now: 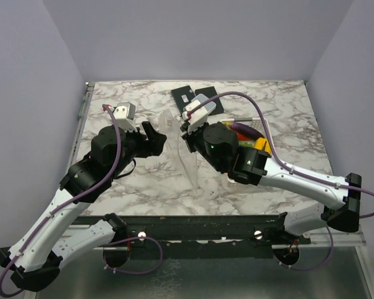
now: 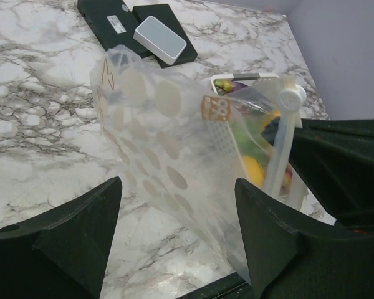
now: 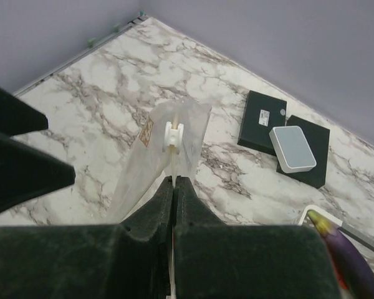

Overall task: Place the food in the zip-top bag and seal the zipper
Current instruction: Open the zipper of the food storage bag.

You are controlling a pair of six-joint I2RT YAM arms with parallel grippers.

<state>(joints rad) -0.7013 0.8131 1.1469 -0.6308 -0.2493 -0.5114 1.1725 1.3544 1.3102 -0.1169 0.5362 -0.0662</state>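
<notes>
The clear zip-top bag with white dots hangs on edge between my two grippers. My right gripper is shut on the bag's zipper strip, just below the white slider; the slider also shows in the left wrist view. My left gripper is open, and the lower part of the dotted bag lies beyond its fingertips, close to the right one. The food lies in the white basket behind my right arm: a purple eggplant and a yellow lemon show.
Two flat black boxes lie at the back centre, one with a white-grey device on top. The basket stands to the right of the bag. Purple walls close the table at the back and sides.
</notes>
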